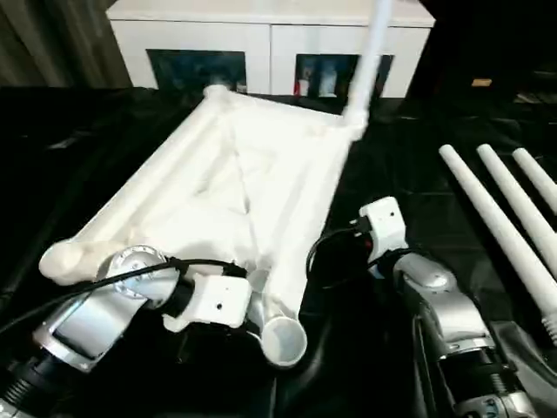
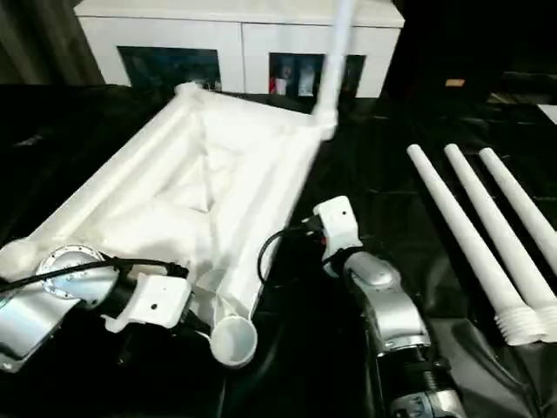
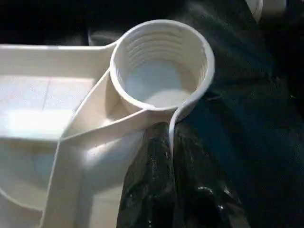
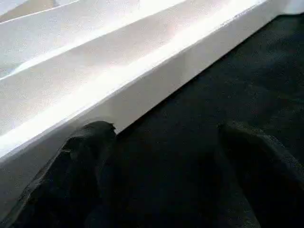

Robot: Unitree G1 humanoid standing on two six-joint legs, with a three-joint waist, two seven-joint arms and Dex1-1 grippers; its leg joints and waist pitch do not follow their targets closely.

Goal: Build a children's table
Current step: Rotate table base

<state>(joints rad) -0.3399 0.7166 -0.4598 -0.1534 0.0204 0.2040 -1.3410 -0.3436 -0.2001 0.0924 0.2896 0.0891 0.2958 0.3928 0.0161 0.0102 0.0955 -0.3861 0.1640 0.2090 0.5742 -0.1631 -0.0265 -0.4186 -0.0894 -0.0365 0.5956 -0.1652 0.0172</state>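
Right tool (image 4: 161, 175) fingers apart beside tabletop (image 4: 118, 71) rim, forearm outstretched.

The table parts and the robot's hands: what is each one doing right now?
Tabletop: upside down on the black cover.
Fitted leg: standing upright in a far corner socket.
Near socket: empty, threads showing.
Three spare legs: lying side by side, unfitted.
Left gripper: fingers shut on the tabletop rim beside the socket.
Right gripper: fingers open, beside the tabletop's edge.

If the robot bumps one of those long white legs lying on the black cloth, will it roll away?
Probably. The legs are round, smooth tubes lying flat, so a sideways nudge would likely roll one. They taper, so it may curve rather than roll straight. They look hollow plastic, likely light and stiff.
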